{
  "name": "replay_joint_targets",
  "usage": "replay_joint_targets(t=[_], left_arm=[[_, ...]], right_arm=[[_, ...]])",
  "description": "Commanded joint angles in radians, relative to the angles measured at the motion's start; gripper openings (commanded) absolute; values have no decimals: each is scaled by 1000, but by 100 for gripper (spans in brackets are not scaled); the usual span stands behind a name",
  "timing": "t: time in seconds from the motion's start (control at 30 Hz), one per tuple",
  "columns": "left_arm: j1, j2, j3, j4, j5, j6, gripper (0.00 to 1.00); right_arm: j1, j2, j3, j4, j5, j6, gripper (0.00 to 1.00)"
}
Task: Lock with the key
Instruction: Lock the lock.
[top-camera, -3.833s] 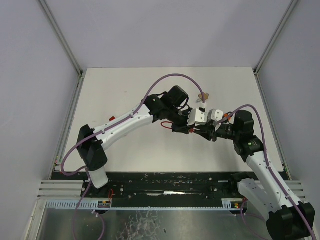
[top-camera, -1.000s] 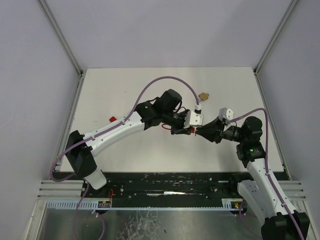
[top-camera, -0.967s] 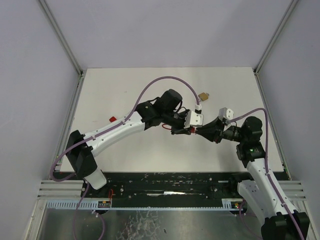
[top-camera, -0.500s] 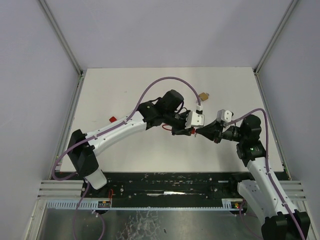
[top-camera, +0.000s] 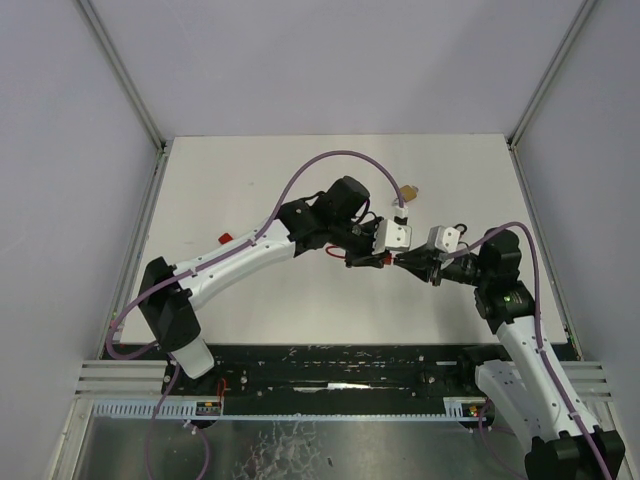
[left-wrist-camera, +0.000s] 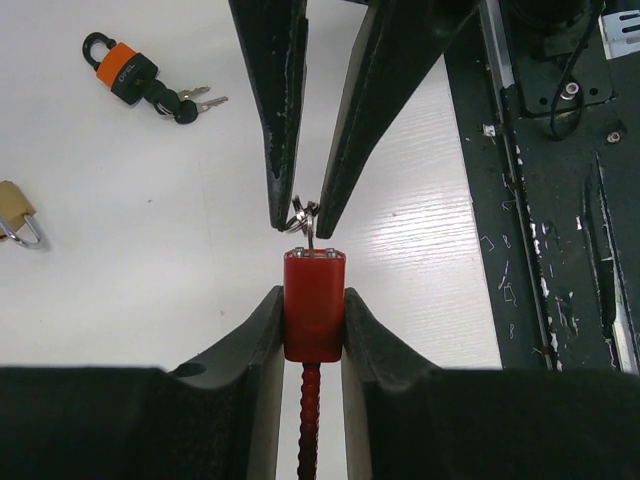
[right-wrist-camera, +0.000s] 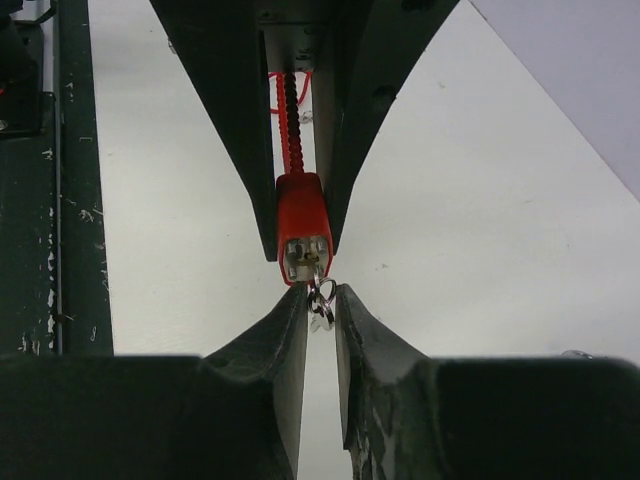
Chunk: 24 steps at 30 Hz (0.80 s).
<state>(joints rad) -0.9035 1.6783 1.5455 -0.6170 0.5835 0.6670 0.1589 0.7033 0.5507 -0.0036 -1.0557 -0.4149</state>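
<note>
Gripping the red padlock (left-wrist-camera: 314, 305), your left gripper (left-wrist-camera: 313, 296) was clamped on its sides; your right gripper (right-wrist-camera: 321, 293) sat almost closed around the key ring (left-wrist-camera: 304, 212), hold uncertain.

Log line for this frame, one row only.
stage: key at lock | left gripper: jaws shut on red padlock | right gripper: jaws flanking key ring, grip unclear

- Red plastic padlock (left-wrist-camera: 314, 305): sides covered by left gripper (left-wrist-camera: 313, 296); its red ribbed cable (left-wrist-camera: 311, 420) cut off at btm edge.
- Small silver key ring (left-wrist-camera: 304, 212): key itself hidden.
- Right gripper (left-wrist-camera: 299, 228): pinching ring or just flanking it, can't tell.
- Brass padlock (left-wrist-camera: 14, 210): cut by L edge.
</note>
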Motion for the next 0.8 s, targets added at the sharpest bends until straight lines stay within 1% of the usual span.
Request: replay_joint_targets(t=[0.0, 0.1, 0.17, 0.2, 0.23, 0.3, 0.33, 0.37, 0.43, 0.5, 0.57, 0.6, 0.7, 0.73, 0.77], left_arm=[[-6, 4, 47, -11, 18, 14, 0], [-7, 6, 52, -14, 24, 13, 0], [-7, 6, 54, -16, 25, 13, 0], [-7, 5, 54, -17, 25, 11, 0], [-7, 6, 54, -18, 23, 6, 0], [-7, 2, 56, -27, 19, -9, 0], [-6, -1, 54, -32, 15, -16, 0], [-5, -8, 47, -37, 11, -20, 0], [4, -27, 17, -27, -1, -34, 0], [19, -42, -7, -4, -6, -64, 0], [39, -46, -11, 8, 14, -133, 0], [46, -45, -12, 12, 22, -170, 0], [53, -49, -43, 36, 14, -292, 0], [53, -54, -65, 58, 2, -336, 0], [53, -61, -87, 76, -10, -375, 0]], right_arm=[[6, -8, 35, -12, 39, -28, 22], [7, -15, 35, -2, 33, -21, 21], [6, -26, 29, 30, 3, 23, 23], [6, -32, 22, 56, -24, 48, 26], [7, -40, 14, 78, -45, 62, 30], [5, -57, 13, 83, -37, 82, 39], [-3, -62, 28, 31, -32, 67, 48], [-12, -65, 61, -48, -23, 17, 54], [-27, -56, 124, -183, -13, -58, 59], [-37, -54, 166, -254, 0, -96, 62], [-38, -50, 162, -244, -24, -71, 65], [-38, -40, 154, -218, -66, -40, 68], [-38, 45, 167, -180, -248, 0, 66], [-38, 75, 188, -207, -274, -20, 66], [-38, 105, 217, -274, -273, -88, 65]])
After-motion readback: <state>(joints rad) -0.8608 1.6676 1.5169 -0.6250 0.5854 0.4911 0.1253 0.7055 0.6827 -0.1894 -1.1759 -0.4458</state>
